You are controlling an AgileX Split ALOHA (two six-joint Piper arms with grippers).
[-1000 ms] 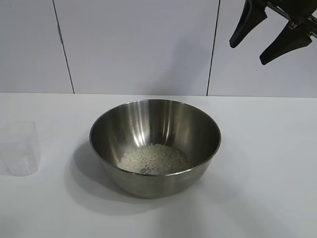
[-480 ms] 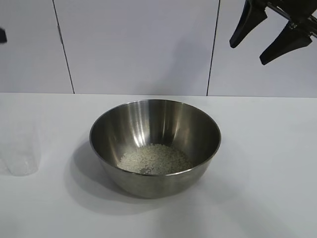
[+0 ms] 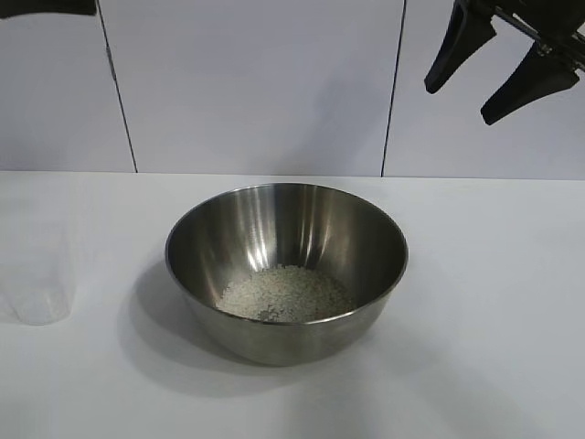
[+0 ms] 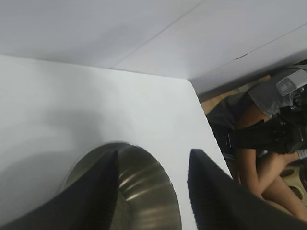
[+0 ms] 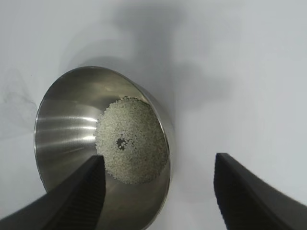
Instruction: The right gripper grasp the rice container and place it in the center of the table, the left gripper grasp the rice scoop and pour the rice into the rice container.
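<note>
- Rising into the exterior view, the left gripper point(image 4: 153, 191) now shows there only as a dark sliver at the top left corner; half a second ago just a speck of it showed at the left edge, and a second ago nothing.
- Its jaws stand apart with nothing between them in its wrist view, so it is released and carries nothing.
- The rice scoop point(image 3: 37, 274) stands upright on the counter point(image 3: 494, 302) at the far left, well apart from the rice container point(image 3: 286, 270), and looks empty.
- The rice point(image 3: 283, 293) lies heaped in the container's bottom, at the counter's middle.
- The right gripper point(image 3: 498, 64) hangs released at the upper right, unmoved, holding nothing.
- Judging from this, the pour is finished and the left arm is retreating.
</note>
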